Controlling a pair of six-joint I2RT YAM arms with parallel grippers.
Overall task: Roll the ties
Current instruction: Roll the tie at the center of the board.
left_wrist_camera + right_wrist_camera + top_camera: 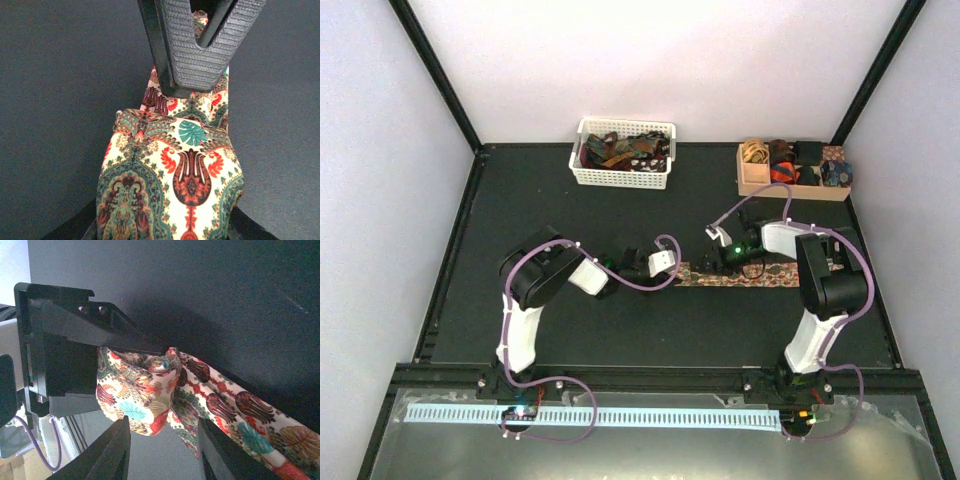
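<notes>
Gripping the floral tie [170, 165] at its fold, the left pincer [672, 266] is narrow; the right pincer [162, 432] sits part-open astride it.

The tie [170, 175] is finely woven cloth, smooth with a faint sheen, its red, green and cream pattern crisply printed. The table [55, 80] under it is a matt dark surface with a fine grain. The finger pads [195, 55] are black moulded plastic, ribbed in fine parallel lines. The basket [622, 181] is white slatted plastic, the box [790, 188] pale bare wood, and the arm shells [523, 335] smooth white plastic.
</notes>
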